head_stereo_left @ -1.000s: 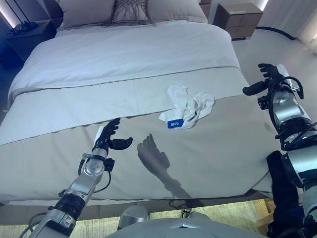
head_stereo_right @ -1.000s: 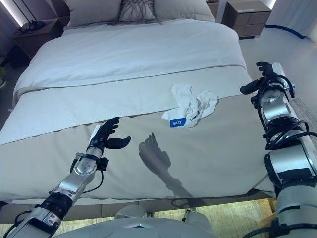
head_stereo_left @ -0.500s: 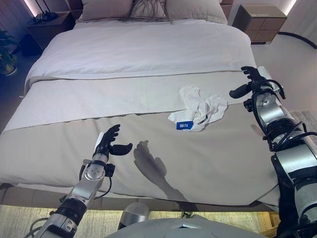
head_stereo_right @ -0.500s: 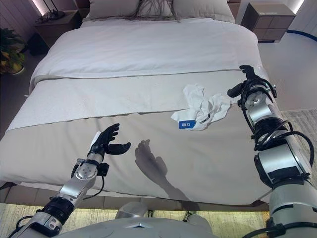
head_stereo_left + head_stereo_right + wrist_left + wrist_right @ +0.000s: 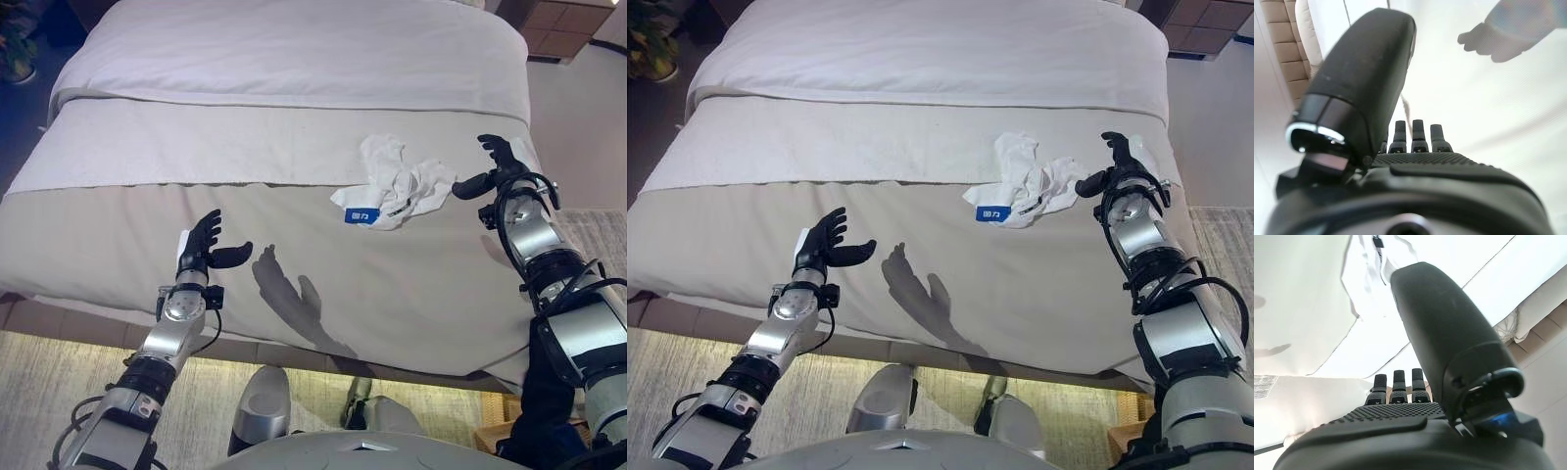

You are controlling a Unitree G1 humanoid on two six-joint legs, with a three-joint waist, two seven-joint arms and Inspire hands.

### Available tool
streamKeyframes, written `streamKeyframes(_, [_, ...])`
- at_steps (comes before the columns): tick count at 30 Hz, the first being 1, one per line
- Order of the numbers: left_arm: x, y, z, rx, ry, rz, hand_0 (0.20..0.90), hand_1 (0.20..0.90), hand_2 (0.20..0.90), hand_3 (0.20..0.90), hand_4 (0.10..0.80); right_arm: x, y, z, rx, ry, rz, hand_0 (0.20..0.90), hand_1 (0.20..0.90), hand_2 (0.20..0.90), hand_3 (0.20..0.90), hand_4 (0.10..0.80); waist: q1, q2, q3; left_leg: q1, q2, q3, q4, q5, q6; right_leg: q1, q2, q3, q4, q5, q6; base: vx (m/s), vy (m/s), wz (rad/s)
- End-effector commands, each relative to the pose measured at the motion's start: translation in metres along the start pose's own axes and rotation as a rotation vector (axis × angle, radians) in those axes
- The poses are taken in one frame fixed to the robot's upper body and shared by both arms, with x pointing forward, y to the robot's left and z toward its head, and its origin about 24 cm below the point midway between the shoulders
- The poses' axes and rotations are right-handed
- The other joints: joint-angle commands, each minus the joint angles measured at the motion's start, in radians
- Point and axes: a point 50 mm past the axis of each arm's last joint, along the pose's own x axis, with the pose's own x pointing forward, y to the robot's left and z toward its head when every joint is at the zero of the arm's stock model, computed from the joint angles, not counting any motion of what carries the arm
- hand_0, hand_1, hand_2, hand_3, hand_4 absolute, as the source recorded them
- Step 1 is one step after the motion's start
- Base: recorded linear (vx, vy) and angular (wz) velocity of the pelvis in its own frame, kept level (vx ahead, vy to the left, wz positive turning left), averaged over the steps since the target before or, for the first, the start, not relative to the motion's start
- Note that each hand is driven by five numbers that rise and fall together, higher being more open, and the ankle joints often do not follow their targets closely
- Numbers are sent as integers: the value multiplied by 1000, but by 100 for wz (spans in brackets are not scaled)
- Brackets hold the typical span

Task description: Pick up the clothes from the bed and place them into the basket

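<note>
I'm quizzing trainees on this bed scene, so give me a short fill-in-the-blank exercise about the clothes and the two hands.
1. The white clothes lie crumpled on the ____.
2. The hand nearest the clothes is the ____ hand.
3. The left hand holds ____, its fingers open.
4. The patch on the clothes is coloured ____.

Missing words: bed; right; nothing; blue

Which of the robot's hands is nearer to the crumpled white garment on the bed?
The right hand: it hovers open just beside the white garment, at the bed's right edge. The left hand, also open, is well away, over the grey cover near the foot.
</note>
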Motion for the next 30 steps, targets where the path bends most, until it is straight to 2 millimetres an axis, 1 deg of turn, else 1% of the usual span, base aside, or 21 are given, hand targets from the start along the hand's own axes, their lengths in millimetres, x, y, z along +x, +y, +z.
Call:
streamKeyframes(1, [5, -6, 44, -46, -204, 24, 900, 900, 900, 900, 800, 7, -62, 60, 21, -229, -189, 900, 900, 900, 900, 800, -38, -54, -116, 25, -75, 33, 162, -166, 87, 97, 26, 50, -119, 91, 27, -93, -64, -4])
streamKeyframes(2, [6, -7, 44, -40, -203, 15, 900, 900, 900, 900, 800, 8, -62, 58, 23, -222, -196, 900, 900, 900, 900, 800, -47, -45, -132, 57, -71, 61, 100, -185, 89, 101, 39, 44, -138, 97, 30, -93, -39, -13])
streamKeyframes(3, [6, -9, 44, -34, -205, 2, 900, 900, 900, 900, 800, 8, -62, 56, 20, -210, -201, 900, 900, 900, 900, 800, -54, -35, -147, 78, -61, 78, 46, -184, 85, 105, 46, 40, -160, 106, 32, -92, -10, -5])
streamKeyframes(4, [6, -11, 45, -32, -208, -6, 900, 900, 900, 900, 800, 8, -64, 55, 17, -204, -206, 900, 900, 900, 900, 800, -55, -30, -156, 89, -61, 72, 13, -188, 80, 107, 46, 40, -187, 121, 38, -89, 9, 44])
streamKeyframes(6, [5, -14, 44, -36, -210, -3, 900, 900, 900, 900, 800, 10, -66, 56, 22, -199, -212, 900, 900, 900, 900, 800, -46, -20, -171, 107, -76, 49, -48, -203, 79, 112, 47, 41, -216, 134, 44, -72, 24, 66])
streamKeyframes(8, [4, -12, 42, -37, -208, -4, 900, 900, 900, 900, 800, 11, -65, 55, 12, -195, -208, 900, 900, 900, 900, 800, -45, -16, -184, 114, -81, 44, -73, -210, 82, 111, 48, 47, -217, 134, 48, -26, 38, 16])
streamKeyframes(10, [2, -8, 40, -24, -208, -3, 900, 900, 900, 900, 800, 10, -65, 54, 11, -195, -202, 900, 900, 900, 900, 800, -44, -10, -198, 123, -84, 42, -95, -206, 84, 117, 47, 39, -222, 133, 50, 13, 32, 6])
streamKeyframes(12, [2, -6, 38, -20, -197, 0, 900, 900, 900, 900, 800, 9, -63, 53, 8, -197, -191, 900, 900, 900, 900, 800, -41, -6, -208, 130, -88, 33, -113, -199, 84, 126, 51, 37, -230, 134, 50, 39, 4, 1])
streamKeyframes(14, [1, -3, 34, -19, -187, 2, 900, 900, 900, 900, 800, 10, -61, 53, 1, -200, -178, 900, 900, 900, 900, 800, -37, -3, -221, 140, -94, 18, -131, -192, 87, 132, 58, 47, -237, 133, 48, 47, -6, 4])
streamKeyframes(19, [-2, 2, 29, -9, -176, 1, 900, 900, 900, 900, 800, 10, -54, 54, -6, -194, -142, 900, 900, 900, 900, 800, -29, -2, -231, 151, -98, 15, -151, -183, 91, 142, 65, 45, -241, 130, 44, 23, -21, 2])
streamKeyframes(24, [-4, 6, 23, -12, -161, 8, 900, 900, 900, 900, 800, 10, -46, 56, -21, -185, -87, 900, 900, 900, 900, 800, -25, -8, -226, 150, -97, 13, -133, -188, 88, 147, 71, 52, -246, 130, 35, 26, -42, 2])
streamKeyframes(26, [-6, 7, 19, -19, -150, 11, 900, 900, 900, 900, 800, 9, -43, 57, -26, -195, -63, 900, 900, 900, 900, 800, -23, -17, -214, 124, -94, 17, -64, -190, 78, 143, 68, 63, -242, 133, 27, 2, -29, -4])
streamKeyframes(28, [-7, 7, 18, -22, -150, 6, 900, 900, 900, 900, 800, 9, -41, 59, -41, -207, -62, 900, 900, 900, 900, 800, -23, -25, -198, 87, -91, 23, 28, -166, 67, 139, 61, 68, -238, 138, 21, -31, -16, -10])
streamKeyframes(29, [-7, 6, 18, -23, -155, 3, 900, 900, 900, 900, 800, 8, -42, 59, -44, -213, -66, 900, 900, 900, 900, 800, -22, -31, -184, 58, -94, 22, 97, -151, 63, 138, 55, 72, -235, 142, 19, -32, -14, -11])
streamKeyframes(30, [-7, 5, 19, -21, -158, 0, 900, 900, 900, 900, 800, 8, -42, 59, -44, -215, -67, 900, 900, 900, 900, 800, -21, -33, -177, 41, -97, 17, 126, -143, 62, 139, 53, 75, -235, 144, 17, -23, -10, -9])
